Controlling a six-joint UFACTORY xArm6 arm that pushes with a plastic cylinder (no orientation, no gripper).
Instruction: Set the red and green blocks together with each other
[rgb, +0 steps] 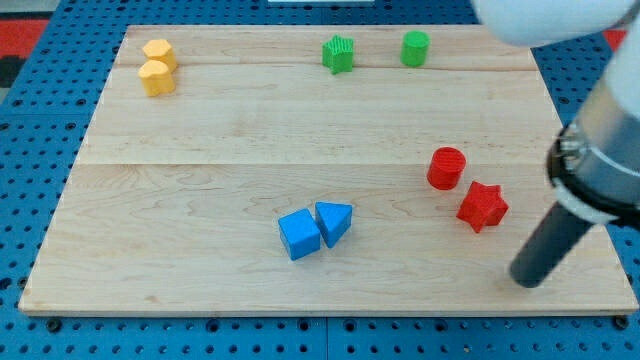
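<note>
The bare rod's tip (527, 281) sits at five o'clock of the red star (483, 206), grasping nothing. Approach underway, seemingly; next, shove reds toward the green blocks (339, 54) at eleven o'clock.

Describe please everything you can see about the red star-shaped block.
The red star block is a small solid piece with short blunt points, matte, looking like painted wood or plastic. It lies flat on the wooden board, toward the view's right and lower half. The red cylinder stands just up-left of it, very close; whether they touch is unclear. My tip rests down-right of the star, apart from it.
</note>
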